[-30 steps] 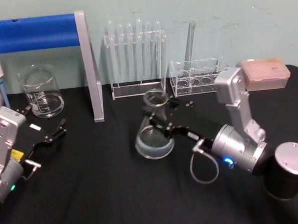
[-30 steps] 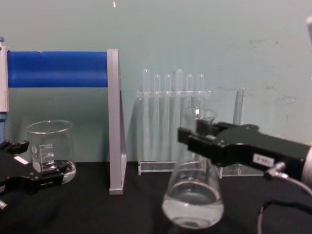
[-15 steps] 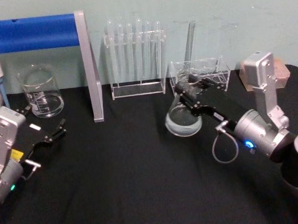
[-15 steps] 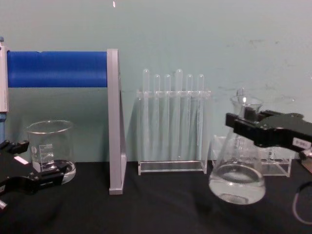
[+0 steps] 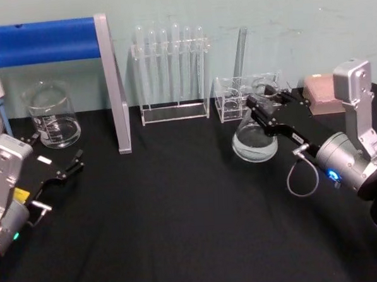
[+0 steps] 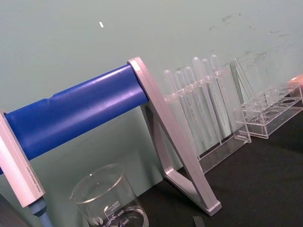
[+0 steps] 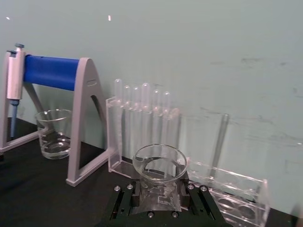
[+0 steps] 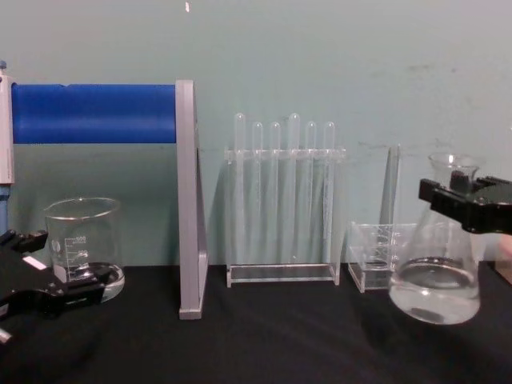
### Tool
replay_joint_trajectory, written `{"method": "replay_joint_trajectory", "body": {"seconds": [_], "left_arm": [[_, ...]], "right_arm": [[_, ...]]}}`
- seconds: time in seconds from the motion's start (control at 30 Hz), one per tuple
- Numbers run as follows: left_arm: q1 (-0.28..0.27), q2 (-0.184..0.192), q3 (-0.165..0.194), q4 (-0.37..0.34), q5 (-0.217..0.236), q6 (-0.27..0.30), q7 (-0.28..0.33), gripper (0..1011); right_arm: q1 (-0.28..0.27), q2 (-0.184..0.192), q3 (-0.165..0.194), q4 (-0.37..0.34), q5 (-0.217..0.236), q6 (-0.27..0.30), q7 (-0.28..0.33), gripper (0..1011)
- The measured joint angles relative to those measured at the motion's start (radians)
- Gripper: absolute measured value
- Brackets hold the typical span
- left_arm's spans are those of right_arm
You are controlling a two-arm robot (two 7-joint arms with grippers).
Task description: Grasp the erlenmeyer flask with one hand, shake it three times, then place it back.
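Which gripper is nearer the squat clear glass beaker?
Left. The left gripper sits just in front of the beaker; the right gripper is far to the right, clamped on the neck of the clear conical flask.

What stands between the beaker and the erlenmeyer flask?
In the chest view, from the beaker toward the erlenmeyer flask: the grey stand leg, the test tube rack, then a low clear rack.

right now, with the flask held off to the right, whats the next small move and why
Probably swing the flask leftward, toward the middle, as the next shake stroke. The right gripper is shut on its neck, has carried it rightward over the last second, and it is now close to the small rack. The left gripper sits idle by the beaker.
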Motion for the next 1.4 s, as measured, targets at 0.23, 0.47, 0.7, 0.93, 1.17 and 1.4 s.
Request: {"method": "replay_joint_trajectory", "body": {"seconds": [0.23, 0.47, 0.7, 0.93, 1.17, 1.4], "left_arm": [[0.0, 0.0, 0.0, 0.0, 0.0, 0.0, 0.0, 1001], [0.0, 0.0, 0.0, 0.0, 0.0, 0.0, 0.0, 1001], [0.0, 0.0, 0.0, 0.0, 0.0, 0.0, 0.0, 1001], [0.0, 0.0, 0.0, 0.0, 0.0, 0.0, 0.0, 1001], [0.0, 0.0, 0.0, 0.0, 0.0, 0.0, 0.0, 1001], [0.0, 0.0, 0.0, 0.0, 0.0, 0.0, 0.0, 1001]], "right_arm": [[-0.007, -0.005, 0.021, -0.001, -0.009, 0.002, -0.003, 449], [-0.011, -0.012, 0.016, -0.01, -0.013, 0.007, 0.012, 449], [-0.013, -0.021, -0.022, -0.027, -0.015, 0.015, 0.049, 449], [-0.014, -0.026, -0.062, -0.044, -0.012, 0.021, 0.079, 449], [-0.011, -0.028, -0.117, -0.06, -0.007, 0.025, 0.112, 449], [-0.007, -0.023, -0.158, -0.07, -0.005, 0.029, 0.132, 449]]}}
